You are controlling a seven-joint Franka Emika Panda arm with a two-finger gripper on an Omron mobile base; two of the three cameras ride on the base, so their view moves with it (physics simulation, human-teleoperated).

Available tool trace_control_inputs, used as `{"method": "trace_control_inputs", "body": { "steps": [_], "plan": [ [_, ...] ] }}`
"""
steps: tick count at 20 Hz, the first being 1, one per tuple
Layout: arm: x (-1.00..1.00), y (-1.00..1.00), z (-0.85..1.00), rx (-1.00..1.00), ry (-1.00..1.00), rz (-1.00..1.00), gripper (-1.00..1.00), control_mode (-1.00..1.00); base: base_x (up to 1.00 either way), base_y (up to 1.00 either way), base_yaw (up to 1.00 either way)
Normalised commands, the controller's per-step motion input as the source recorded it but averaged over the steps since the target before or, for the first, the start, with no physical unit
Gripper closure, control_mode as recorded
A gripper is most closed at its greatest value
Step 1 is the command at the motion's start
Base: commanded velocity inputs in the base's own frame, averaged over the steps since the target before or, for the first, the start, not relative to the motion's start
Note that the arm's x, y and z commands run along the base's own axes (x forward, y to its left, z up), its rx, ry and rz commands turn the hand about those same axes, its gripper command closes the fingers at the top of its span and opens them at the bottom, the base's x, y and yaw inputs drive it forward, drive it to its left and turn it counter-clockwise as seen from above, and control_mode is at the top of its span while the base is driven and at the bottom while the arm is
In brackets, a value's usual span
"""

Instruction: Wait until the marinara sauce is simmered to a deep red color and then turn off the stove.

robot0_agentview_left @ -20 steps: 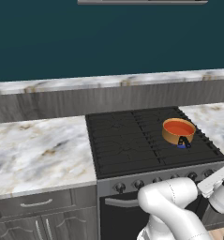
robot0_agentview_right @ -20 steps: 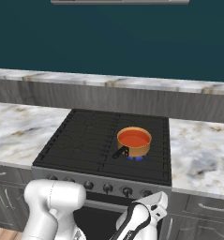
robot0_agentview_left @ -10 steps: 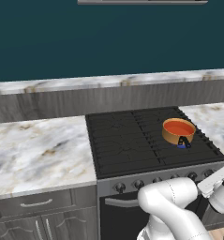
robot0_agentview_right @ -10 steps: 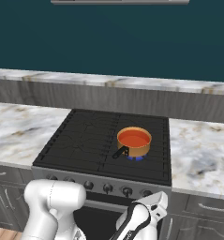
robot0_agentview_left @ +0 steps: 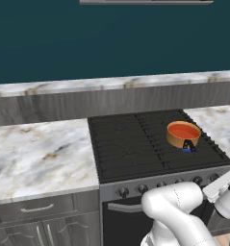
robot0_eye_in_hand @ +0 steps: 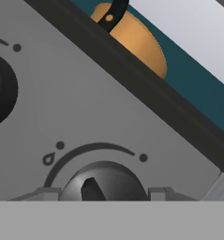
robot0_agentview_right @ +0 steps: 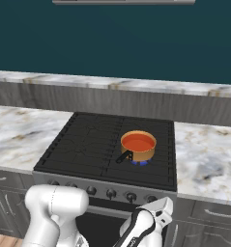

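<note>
I've got the gripper (robot0_eye_in_hand: 104, 193) parked right up against the stove's (robot0_agentview_left: 135, 144) grey front panel, and in the hand view a dark round knob (robot0_eye_in_hand: 104, 180) sits dead ahead between the finger tips (robot0_eye_in_hand: 45, 193), which bracket it on either side at the bottom edge. Jaws read as open about the knob's width, seated on that knob; I can't see actual pad contact from here, the tips are mostly cut off. An arc marking with a flame icon (robot0_eye_in_hand: 48, 159) curves over the knob, dots at each end. A second knob (robot0_eye_in_hand: 1, 89) is off to one side of the gripper on the same panel, partly out of frame. Beyond the panel edge, up past the black cooktop lip, I see the copper-tan pot (robot0_eye_in_hand: 132, 37) and its dark handle (robot0_eye_in_hand: 114, 11). From the base cameras: the pot is on a burner just above and behind where the hand is working, small blue flame (robot0_agentview_right: 139, 163) visible under it. The marinara sauce (robot0_agentview_right: 137, 142) fills the pot, smooth orange-red surface. Marble counter (robot0_agentview_left: 39, 153) flanks the stove on both sides, teal wall (robot0_agentview_right: 117, 43) behind.
</note>
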Motion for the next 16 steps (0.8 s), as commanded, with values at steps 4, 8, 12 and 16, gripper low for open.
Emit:
{"method": "trace_control_inputs", "body": {
  "steps": [4, 8, 12, 16],
  "plan": [
    [0.00, 0.00, 0.00, 0.00, 0.00, 0.00, 1.00, -1.00, 0.00, 0.00, 0.00],
    [0.00, 0.00, 0.00, 0.00, 0.00, 0.00, 1.00, -1.00, 0.00, 0.00, 0.00],
    [0.00, 0.00, 0.00, 0.00, 0.00, 0.00, 1.00, -1.00, 0.00, 0.00, 0.00],
    [0.00, 0.00, 0.00, 0.00, 0.00, 0.00, 1.00, -1.00, 0.00, 0.00, 0.00]
  ]
}}
